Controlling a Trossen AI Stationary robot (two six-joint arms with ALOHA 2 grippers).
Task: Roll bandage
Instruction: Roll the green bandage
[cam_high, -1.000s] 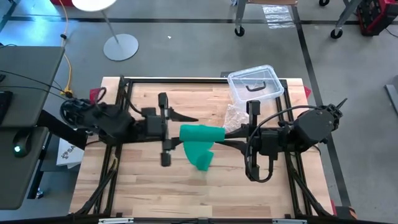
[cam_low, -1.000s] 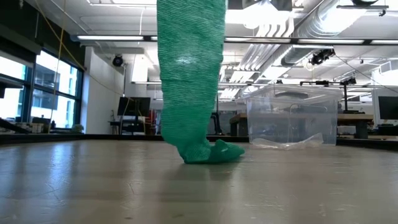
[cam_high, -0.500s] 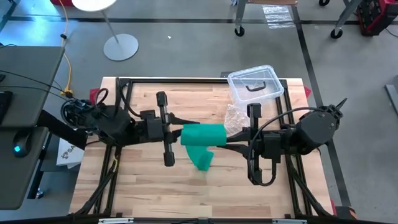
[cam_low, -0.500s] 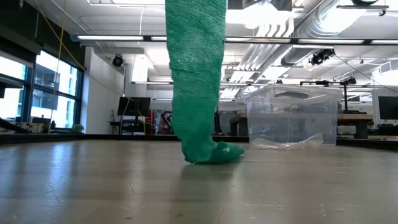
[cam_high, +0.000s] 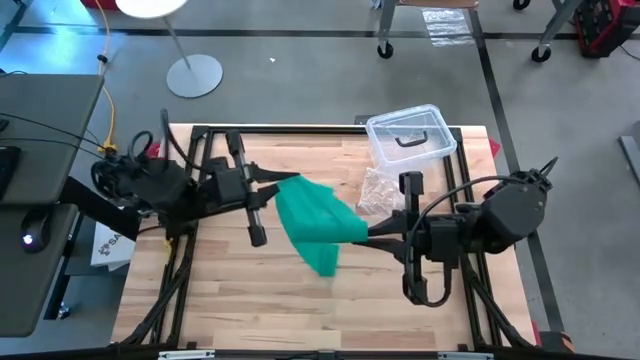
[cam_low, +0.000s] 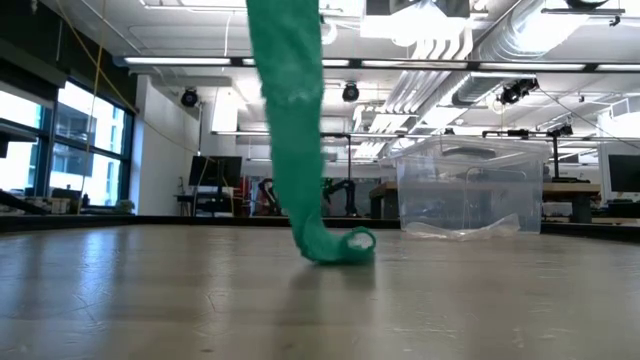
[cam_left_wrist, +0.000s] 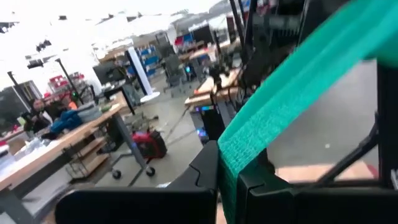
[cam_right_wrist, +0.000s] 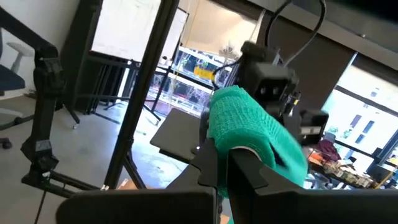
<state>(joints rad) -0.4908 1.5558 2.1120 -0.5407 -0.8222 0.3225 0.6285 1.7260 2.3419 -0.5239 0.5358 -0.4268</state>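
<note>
Bandage (cam_high: 312, 215) spans between my left end effector (cam_high: 288, 184) and right end effector (cam_high: 362, 232) (both clamped on it), tail drooping to table (cam_high: 300, 310).

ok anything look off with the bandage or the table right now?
Nothing damaged or spilled. The bandage is partly rolled, stretched in the air between the left claw and right claw, both shut on it, with its loose tail crumpled on the table.

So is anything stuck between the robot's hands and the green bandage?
No. Both grippers already pinch the bandage: the left gripper holds one end, the right gripper the other. Nothing visible sits between. The loose tail hangs down to the table.
</note>
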